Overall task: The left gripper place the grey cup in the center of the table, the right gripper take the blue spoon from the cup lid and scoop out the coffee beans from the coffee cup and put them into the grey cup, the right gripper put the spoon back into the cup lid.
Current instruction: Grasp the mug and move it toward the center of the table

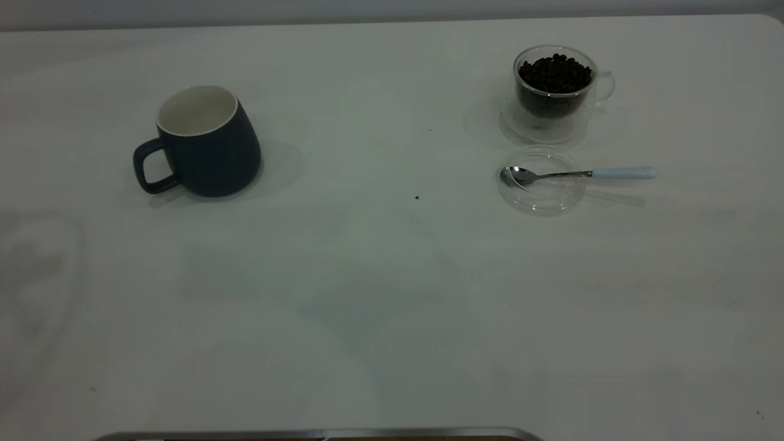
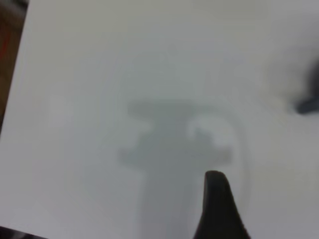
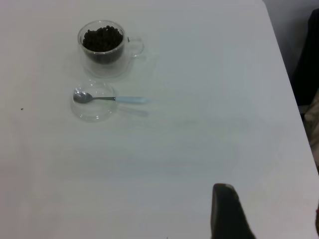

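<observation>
Exterior view: grey cup (image 1: 205, 144) at left, blue spoon (image 1: 576, 174) across cup lid (image 1: 541, 184); tool widths indiscernible.

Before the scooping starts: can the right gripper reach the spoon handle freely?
Probably yes. The spoon rests with its bowl in the lid, its handle sticking out over bare table, away from the glass cup.

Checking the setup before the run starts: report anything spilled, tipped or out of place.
One small dark speck, possibly a stray coffee bean, lies on the bare table between the cups. Otherwise the grey cup and coffee cup stand upright, and the blue spoon rests with its bowl in the cup lid.
</observation>
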